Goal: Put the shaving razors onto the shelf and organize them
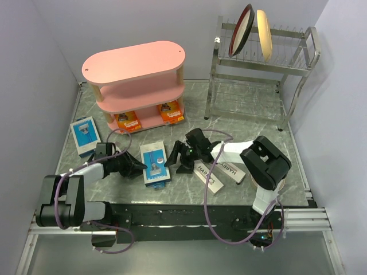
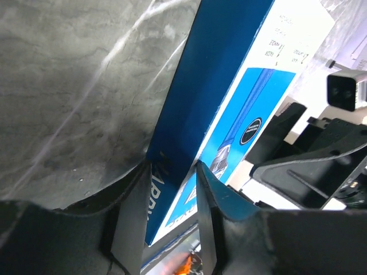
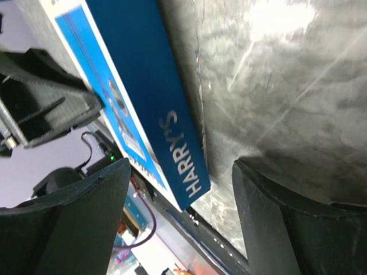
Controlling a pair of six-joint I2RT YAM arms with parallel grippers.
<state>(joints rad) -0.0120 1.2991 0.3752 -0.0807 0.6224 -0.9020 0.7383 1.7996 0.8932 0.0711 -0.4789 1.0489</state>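
Pick-up step in hand: left end effector straddles the edge of the blue-and-white pack lying on the desk, jaws at about its thickness, grip unconfirmed; right end effector stands wide open and empty at its other side; next move, in my judgement, calls for a firm clamp and a lift to the shelf.

Bright, sharp, glare on table

Clearances around my grippers. The central blue-and-white pack fills the gap between my left gripper, whose fingers pinch its edge, and my wide-spread right gripper, barring any crossing there. Two white boxes block the table to my right; a second blue-and-white pack lies left. Open tabletop leads to the shelf, where two orange packs occupy the bottom tier; middle tier and top are bare. The dish rack walls the far right.
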